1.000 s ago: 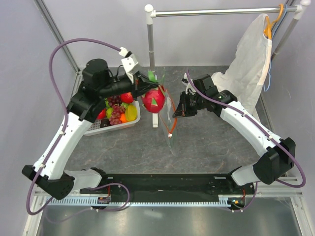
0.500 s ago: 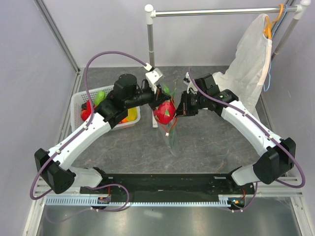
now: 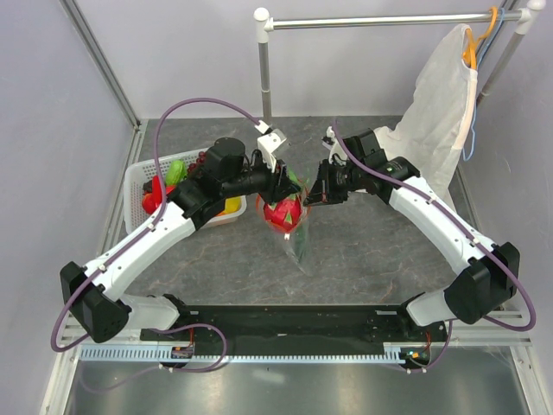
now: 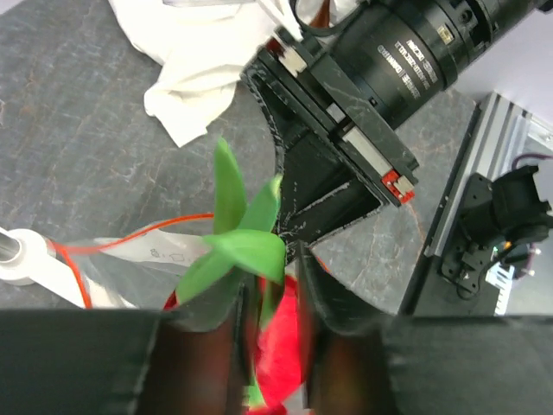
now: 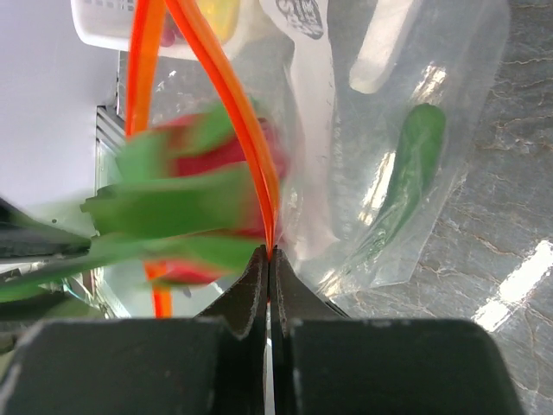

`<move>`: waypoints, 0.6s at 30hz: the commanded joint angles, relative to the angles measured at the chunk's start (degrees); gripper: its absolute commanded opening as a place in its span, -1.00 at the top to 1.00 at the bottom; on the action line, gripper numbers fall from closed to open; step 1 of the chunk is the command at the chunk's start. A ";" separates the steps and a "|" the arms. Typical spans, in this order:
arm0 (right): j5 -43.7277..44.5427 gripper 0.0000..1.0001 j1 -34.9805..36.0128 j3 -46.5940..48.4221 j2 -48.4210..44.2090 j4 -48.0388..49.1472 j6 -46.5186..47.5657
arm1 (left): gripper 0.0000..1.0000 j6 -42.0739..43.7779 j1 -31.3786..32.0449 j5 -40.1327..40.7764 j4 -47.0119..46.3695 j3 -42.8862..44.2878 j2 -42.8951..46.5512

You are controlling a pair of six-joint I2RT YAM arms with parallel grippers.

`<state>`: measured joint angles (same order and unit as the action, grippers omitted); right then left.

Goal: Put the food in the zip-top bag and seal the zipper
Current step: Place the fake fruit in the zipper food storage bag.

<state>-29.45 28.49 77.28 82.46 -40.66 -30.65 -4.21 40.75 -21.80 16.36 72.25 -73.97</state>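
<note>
We log a grey marbled table (image 3: 363, 251) with pale purple walls (image 3: 52, 130) around it. The clear bag (image 3: 298, 246) is held up mid-table, a green vegetable (image 5: 406, 173) inside. The right gripper (image 5: 270, 259) is clamped on the orange zipper (image 5: 233, 112). The left gripper (image 3: 283, 183) hangs over the mouth, the red leafy fruit (image 3: 285, 212) just under it. Its fingers look slightly parted, but we cannot tell if they grip it. A white basket (image 3: 138, 177) of food (image 3: 175, 169) sits at the left edge. A metal rail (image 3: 380, 19) runs along the far edge, with a white garment cover (image 3: 441, 95) at the far right corner.
</note>
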 commanded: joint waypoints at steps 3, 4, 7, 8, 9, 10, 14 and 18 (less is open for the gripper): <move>-1.31 1.00 -0.72 0.16 -3.09 1.56 0.86 | -0.35 -5.28 -0.06 -1.31 5.68 4.47 1.73; -1.31 1.00 -0.89 -0.02 -3.26 1.38 1.12 | -0.45 -5.55 -0.23 -1.05 6.40 5.35 2.34; -1.66 1.00 -1.16 -0.90 -3.97 1.38 1.39 | -0.58 -6.07 -1.72 0.09 8.16 6.06 4.62; -1.75 1.00 -1.42 -0.99 -4.06 1.29 1.39 | -0.57 -6.34 -2.42 0.70 8.51 5.80 5.24; -1.66 1.00 -1.33 -1.16 -4.23 1.20 1.56 | -0.56 -6.69 -4.00 0.97 9.73 5.45 5.77; -1.66 1.00 -1.51 -1.07 -4.32 1.29 1.56 | -0.51 -7.30 -4.80 1.84 10.96 4.49 6.82; -1.66 1.00 -1.60 -1.07 -4.50 1.29 1.74 | -0.40 -6.70 -10.15 3.17 17.03 -0.17 8.75; -1.40 1.00 -1.60 -1.95 -4.85 1.20 1.91 | -0.45 -6.25 -11.92 5.10 20.38 -5.18 9.55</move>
<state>-30.13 27.14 76.16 79.81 -40.69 -29.74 -9.32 30.17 -19.20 30.22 71.50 -64.51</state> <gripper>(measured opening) 0.007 0.708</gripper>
